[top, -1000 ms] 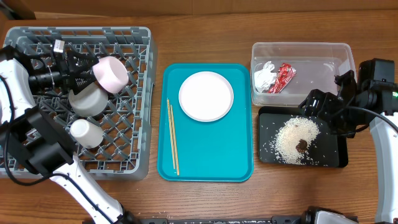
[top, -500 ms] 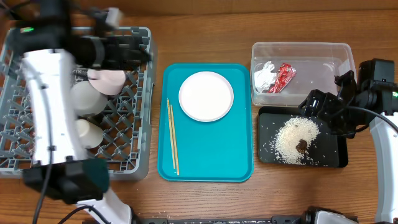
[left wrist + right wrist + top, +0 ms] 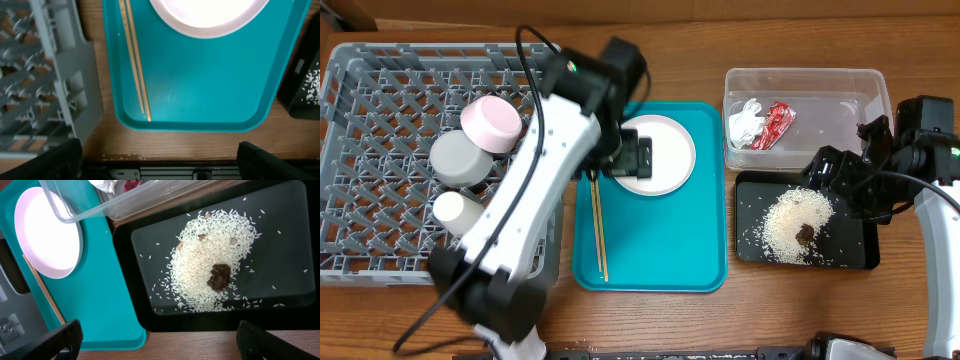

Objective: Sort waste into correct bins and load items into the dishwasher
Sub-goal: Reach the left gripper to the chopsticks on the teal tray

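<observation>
The pinkish bowl [image 3: 492,122], whitish bowl [image 3: 458,158] and white cup [image 3: 450,208] sit in the grey dish rack [image 3: 380,100]. The white plate [image 3: 660,150] and chopsticks [image 3: 598,220] lie on the teal tray [image 3: 670,250]. My left gripper [image 3: 632,160] hovers over the plate's left edge, open and empty [image 3: 157,162]. The clear tub [image 3: 840,85] holds the white tissue [image 3: 745,122] and red wrapper [image 3: 776,124]. The black tray [image 3: 855,255] holds rice [image 3: 790,222] with a brown lump [image 3: 805,233]. My right gripper [image 3: 845,180] is open and empty above it [image 3: 157,342].
The left wrist view shows the plate's rim [image 3: 207,20], chopsticks [image 3: 135,60], the rack's corner [image 3: 60,85] and the table's front edge. The left arm spans from the front left across the rack's right side. The right wrist view shows the rice [image 3: 215,255] and the tub's corner [image 3: 125,205].
My left arm has let go of the pinkish bowl in the rack and swung right, over the teal tray beside the plate. The right arm has not moved.
</observation>
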### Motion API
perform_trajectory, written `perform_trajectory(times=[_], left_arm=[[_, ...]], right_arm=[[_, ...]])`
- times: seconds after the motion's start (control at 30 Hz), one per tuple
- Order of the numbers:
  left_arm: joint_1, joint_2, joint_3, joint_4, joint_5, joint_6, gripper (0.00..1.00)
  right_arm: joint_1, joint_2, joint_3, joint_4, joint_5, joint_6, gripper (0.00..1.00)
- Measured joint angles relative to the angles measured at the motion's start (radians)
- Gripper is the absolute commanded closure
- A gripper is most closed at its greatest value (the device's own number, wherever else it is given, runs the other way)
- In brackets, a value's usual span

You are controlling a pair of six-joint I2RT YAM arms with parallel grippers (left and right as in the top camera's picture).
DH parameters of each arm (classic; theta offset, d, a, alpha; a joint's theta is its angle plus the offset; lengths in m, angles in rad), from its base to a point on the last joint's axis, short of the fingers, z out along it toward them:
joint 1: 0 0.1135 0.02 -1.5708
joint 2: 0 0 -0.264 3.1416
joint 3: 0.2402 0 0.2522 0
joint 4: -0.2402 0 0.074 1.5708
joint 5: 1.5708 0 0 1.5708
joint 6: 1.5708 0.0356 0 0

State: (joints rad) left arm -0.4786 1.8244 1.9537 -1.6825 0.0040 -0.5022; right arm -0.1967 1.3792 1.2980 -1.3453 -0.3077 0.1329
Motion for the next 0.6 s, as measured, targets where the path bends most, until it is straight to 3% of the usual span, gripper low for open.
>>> perform_trajectory(times=[0.1,0.33,0.6], left_arm=[[-0.045,-0.150,-0.091,0.021,-0.047,-0.064,0.00],[-0.058,-0.524,-0.411,0.267,-0.107,-0.140,0.00],[-0.058,-0.479,-0.784,0.601,-0.113,-0.150,0.02]], right_arm=[[0.000,0.000,0.000,0.001,0.000,0.001,0.00],[0.000,0.000,0.000,0.000,0.001,-0.002,0.00],[0.000,0.000,0.000,0.000,0.000,-0.002,0.00]])
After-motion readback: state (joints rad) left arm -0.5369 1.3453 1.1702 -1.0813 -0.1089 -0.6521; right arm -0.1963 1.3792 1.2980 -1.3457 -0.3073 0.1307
